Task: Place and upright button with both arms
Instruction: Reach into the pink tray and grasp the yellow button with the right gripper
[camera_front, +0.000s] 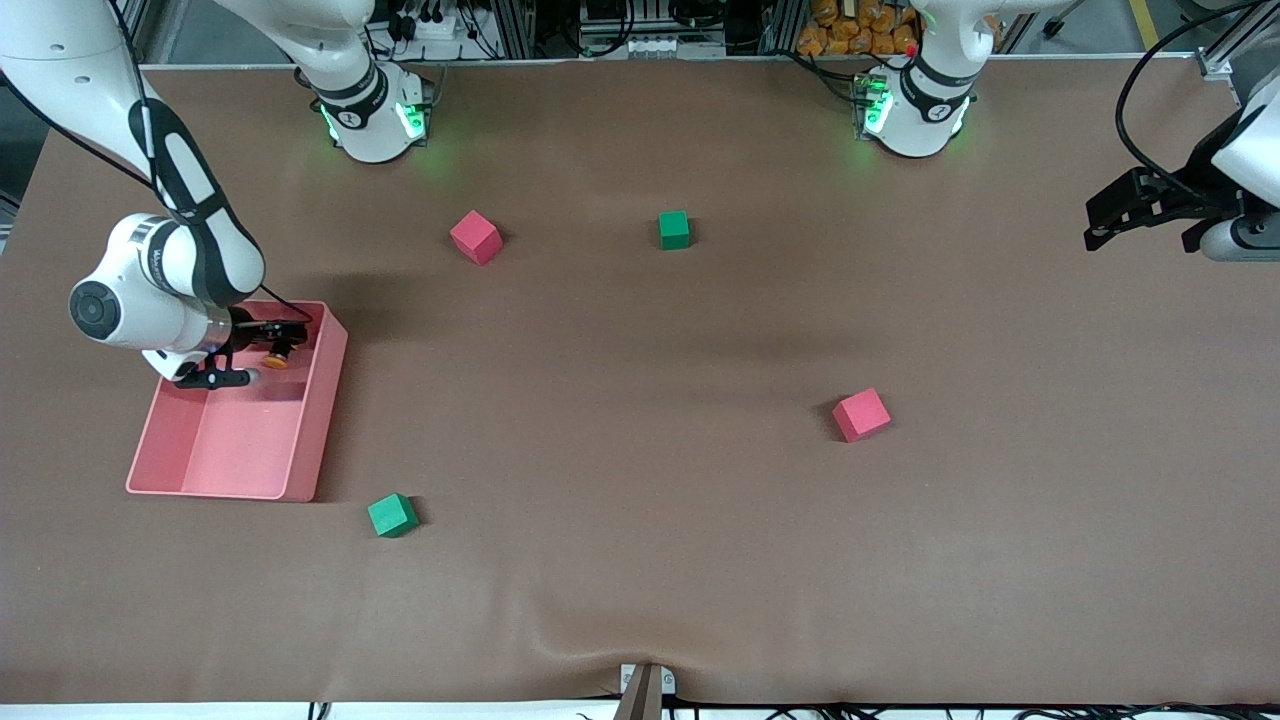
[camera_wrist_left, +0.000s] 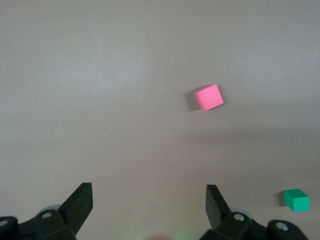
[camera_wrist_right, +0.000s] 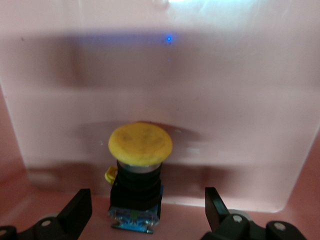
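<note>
The button (camera_front: 277, 357) lies in the pink bin (camera_front: 300, 470), near the end of the bin farther from the front camera. In the right wrist view it shows a round orange-yellow cap (camera_wrist_right: 140, 144) on a black body with a blue base. My right gripper (camera_front: 262, 352) is down in the bin and open, with a finger on each side of the button (camera_wrist_right: 145, 210), not touching it. My left gripper (camera_front: 1097, 226) is open and empty (camera_wrist_left: 150, 205), held above the table at the left arm's end, where that arm waits.
Two red cubes (camera_front: 476, 237) (camera_front: 861, 414) and two green cubes (camera_front: 674, 229) (camera_front: 392, 515) lie on the brown table. The left wrist view shows a red cube (camera_wrist_left: 209, 97) and a green cube (camera_wrist_left: 297, 200). The bin's walls surround my right gripper.
</note>
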